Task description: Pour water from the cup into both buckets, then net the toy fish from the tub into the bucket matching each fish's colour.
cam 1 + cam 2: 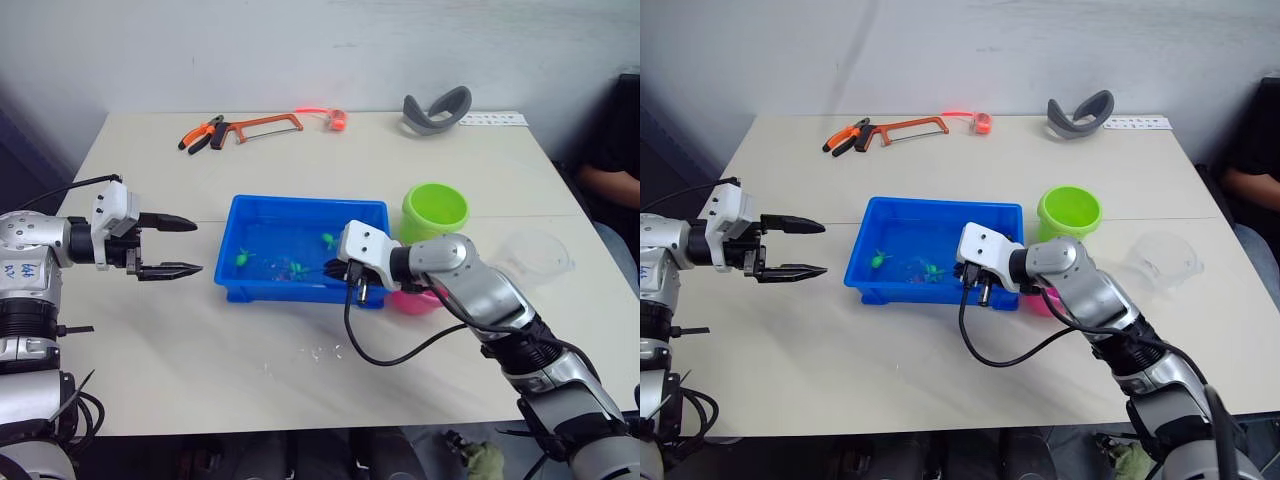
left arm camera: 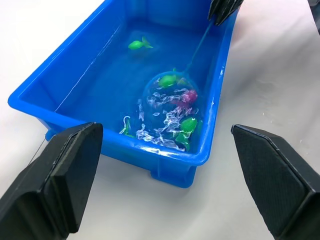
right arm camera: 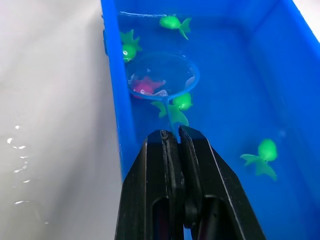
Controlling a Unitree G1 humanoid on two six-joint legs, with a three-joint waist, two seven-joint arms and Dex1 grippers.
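I see my right gripper with its fingers pinched tight on the net handle, the hoop sunk in the tub around a pink fish. My left gripper hangs over the worktop just beside the tub, fingers spread wide, touching nothing.

I note far edge of counter: orange-handled pliers just beside orange-framed hacksaw. Small orange-red item near saw's end, type unclear. Grey curved band further right, white strip beside it. Person's arm at right edge.
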